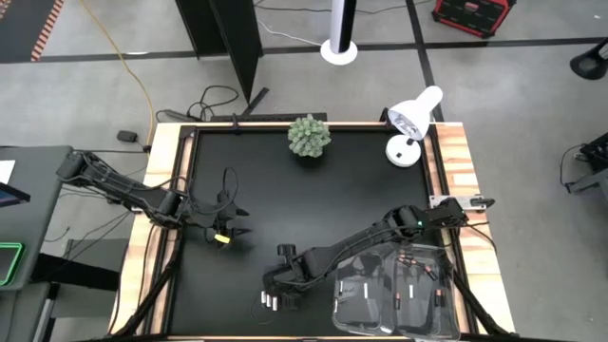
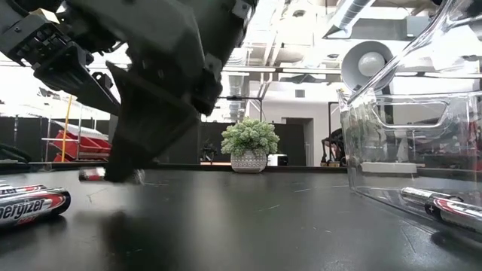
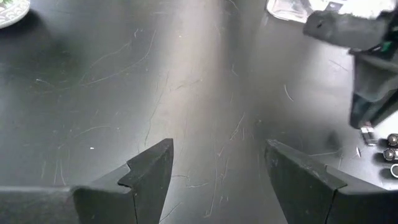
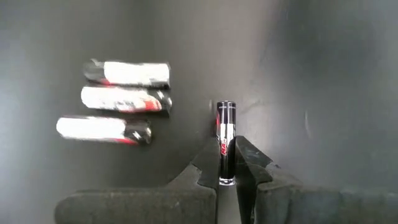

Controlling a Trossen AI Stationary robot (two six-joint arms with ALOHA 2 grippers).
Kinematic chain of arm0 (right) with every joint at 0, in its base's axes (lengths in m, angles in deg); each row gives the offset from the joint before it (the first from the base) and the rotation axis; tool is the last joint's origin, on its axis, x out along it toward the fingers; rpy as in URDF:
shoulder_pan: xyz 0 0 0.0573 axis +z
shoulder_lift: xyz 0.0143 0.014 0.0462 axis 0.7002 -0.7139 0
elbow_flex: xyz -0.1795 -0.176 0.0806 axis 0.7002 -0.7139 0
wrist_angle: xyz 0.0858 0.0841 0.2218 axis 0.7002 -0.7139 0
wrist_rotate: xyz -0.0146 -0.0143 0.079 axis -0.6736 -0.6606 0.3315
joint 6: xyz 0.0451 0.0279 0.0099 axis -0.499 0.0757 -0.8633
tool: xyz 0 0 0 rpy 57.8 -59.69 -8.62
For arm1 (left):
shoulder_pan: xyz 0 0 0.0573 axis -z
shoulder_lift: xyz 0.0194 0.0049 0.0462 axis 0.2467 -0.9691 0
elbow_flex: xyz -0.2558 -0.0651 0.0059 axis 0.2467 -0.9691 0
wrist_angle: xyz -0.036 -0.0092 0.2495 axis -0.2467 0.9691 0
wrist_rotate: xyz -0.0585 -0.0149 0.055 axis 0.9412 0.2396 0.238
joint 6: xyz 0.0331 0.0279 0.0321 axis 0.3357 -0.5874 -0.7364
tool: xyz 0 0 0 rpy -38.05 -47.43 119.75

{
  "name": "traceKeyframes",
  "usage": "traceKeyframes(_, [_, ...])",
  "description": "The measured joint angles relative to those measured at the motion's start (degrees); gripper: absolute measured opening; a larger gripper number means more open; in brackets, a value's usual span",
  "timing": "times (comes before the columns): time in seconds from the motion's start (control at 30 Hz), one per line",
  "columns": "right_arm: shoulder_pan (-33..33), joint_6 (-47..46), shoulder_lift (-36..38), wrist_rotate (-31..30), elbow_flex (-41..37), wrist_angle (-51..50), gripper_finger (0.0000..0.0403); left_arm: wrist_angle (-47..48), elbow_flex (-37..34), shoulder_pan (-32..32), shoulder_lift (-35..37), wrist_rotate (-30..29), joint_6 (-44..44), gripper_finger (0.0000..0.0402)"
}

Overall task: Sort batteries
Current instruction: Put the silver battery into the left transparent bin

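Observation:
My right gripper (image 4: pixel 226 146) (image 1: pixel 274 283) is shut on one dark battery with a red and white label (image 4: pixel 226 121), near the table's front edge. Beside it, three white and silver batteries (image 4: pixel 124 99) (image 1: pixel 269 302) lie side by side on the black tabletop. In the low view they show at the left (image 2: pixel 30 205). Two clear bins (image 1: pixel 344 285) (image 2: pixel 392 150) stand at the front right with several batteries (image 2: pixel 444 207) inside. My left gripper (image 1: pixel 228 236) (image 3: pixel 217 155) hangs open over bare tabletop at the left. My right gripper pinches the dark battery's near half (image 4: pixel 226 163) between its two fingers. The battery lies along the fingers, and its far end (image 4: pixel 226 107) sticks out past the fingertips. The fingers slant down from the table's right. Whether the battery's far end touches the table I cannot tell.
A small potted plant (image 1: pixel 309 136) (image 2: pixel 250 147) and a white desk lamp (image 1: pixel 413 119) stand at the far edge. A wooden border (image 1: pixel 454 161) frames the black mat. Open mat lies between the two arms.

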Motion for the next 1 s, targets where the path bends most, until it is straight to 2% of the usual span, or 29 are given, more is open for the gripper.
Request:
traceKeyframes(0.5, [0.0, 12.7, 0.3, -5.2, 14.4, -4.3, 0.0032, 0.5, 0.0, 0.0, 0.0, 0.0, 0.0, 0.0247])
traceKeyframes(0.63, [0.0, 15.2, 3.5, -5.5, 13.5, -3.4, 0.0029, 0.5, 0.0, 0.0, 0.0, 0.0, 0.0, 0.0247])
traceKeyframes(1.0, [3.5, 18.1, 12.6, -11.0, 13.5, -11.0, 0.0029, 0.8, 0.0, 0.0, 0.0, 0.0, -0.2, 0.0247])
